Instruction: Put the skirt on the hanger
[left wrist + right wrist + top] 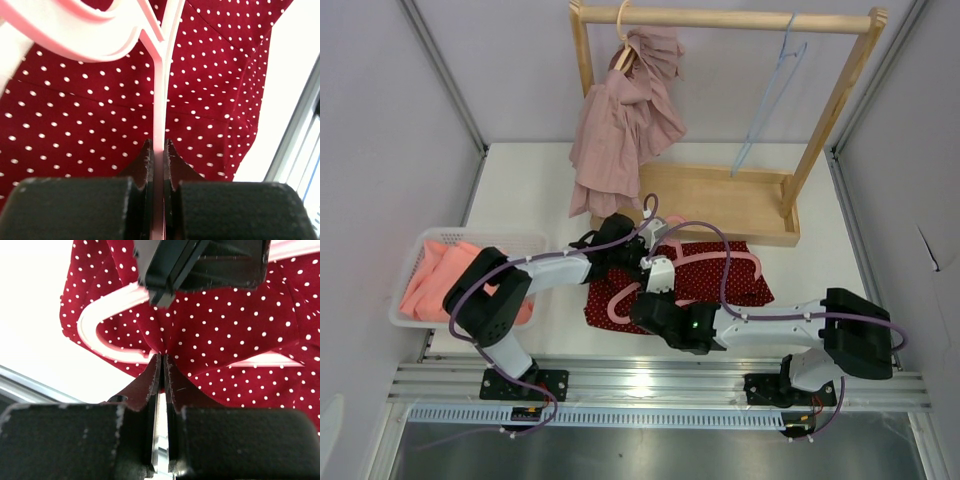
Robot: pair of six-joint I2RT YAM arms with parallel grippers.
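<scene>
A dark red skirt with white dots (740, 280) lies flat on the white table, with a pink plastic hanger (617, 303) lying across it. My left gripper (655, 268) is over the skirt's left part, shut on a thin straight bar of the hanger (159, 90); the red fabric (75, 125) spreads below it. My right gripper (642, 298) comes in from the near side at the skirt's near edge, left of its middle. Its tips (162, 359) are shut on a pinched fold of the skirt (225, 325), beside the hanger's curved end (95, 315). The left gripper's body (200, 260) hangs just above.
A wooden clothes rack (720, 200) stands at the back, with a dusty pink garment (620, 130) hung at its left and a light blue hanger (775, 80) at its right. A white basket (480, 236) holding salmon cloth sits at the left. A metal rail (660, 385) runs along the near edge.
</scene>
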